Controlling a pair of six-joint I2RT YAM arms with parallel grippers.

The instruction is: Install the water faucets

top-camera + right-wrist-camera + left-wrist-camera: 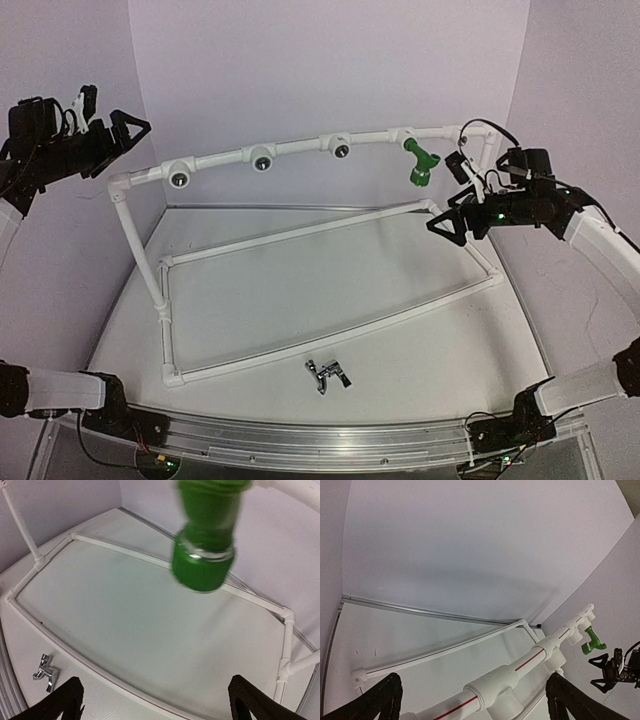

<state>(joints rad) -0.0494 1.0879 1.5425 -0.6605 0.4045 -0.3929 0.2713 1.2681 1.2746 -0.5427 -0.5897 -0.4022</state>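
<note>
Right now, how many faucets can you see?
2. The green plastic faucet hangs from the white top pipe near its right end. The chrome faucet lies loose on the table, near the front edge. None seems hidden.

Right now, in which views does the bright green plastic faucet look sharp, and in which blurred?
Right wrist view: the bright green plastic faucet fills the top, blurred, close to the lens. Top external view: small but sharp on the white pipe frame. Left wrist view: small, fairly clear.
</note>
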